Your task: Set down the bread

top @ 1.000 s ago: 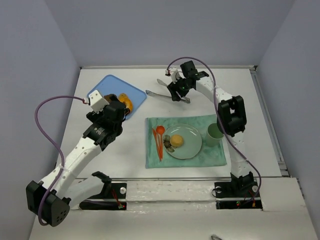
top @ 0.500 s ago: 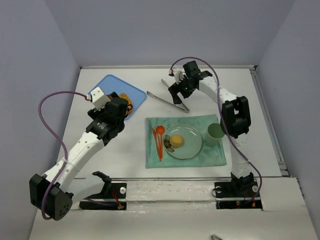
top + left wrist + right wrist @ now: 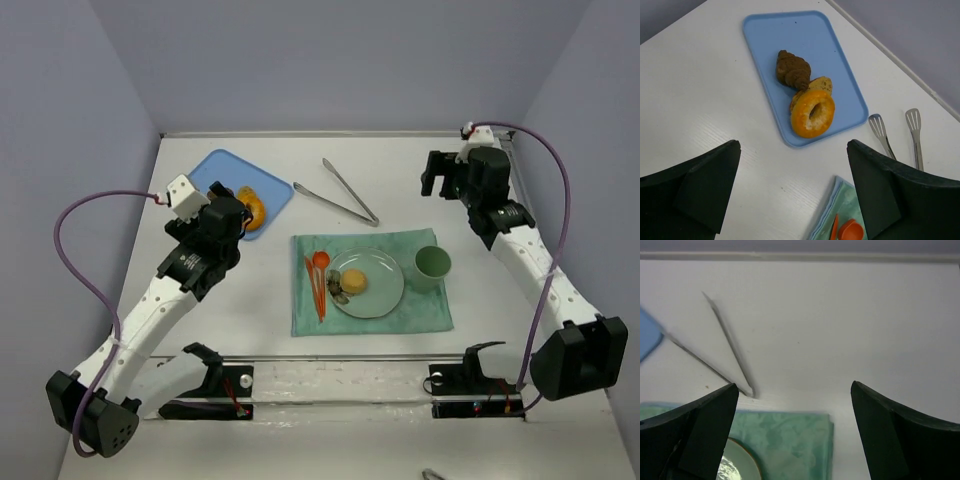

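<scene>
My right arm has swung away from the back middle of the table to the far right rear. My right gripper (image 3: 430,179) now has its jaws wide apart with nothing between them. A second ago it was over the tongs (image 3: 341,190) with its jaws half closed; now the tongs lie alone on the bare white table, just behind the teal placemat (image 3: 420,310) and touching neither it nor me. My left arm has barely shifted. My left gripper (image 3: 792,197) hangs empty above the near edge of the blue tray (image 3: 805,40), fingers spread.

The bread (image 3: 355,281) sits on the green plate (image 3: 388,290) in the middle of the placemat, as it did a second ago. With the bun on the plate and the tool let go, I judge the placing done and only the retreat left.

The tray at the back left holds an orange ring doughnut (image 3: 812,113), a seeded piece half under it and a dark brown pastry (image 3: 792,71). A green cup (image 3: 432,263) stands just right of the plate, well clear of my right arm. An orange spoon (image 3: 319,262) and an orange fork lie left of the plate. A small greyish item touches the bun's left side; I cannot tell what it is. Nothing stands in either arm's way home.
</scene>
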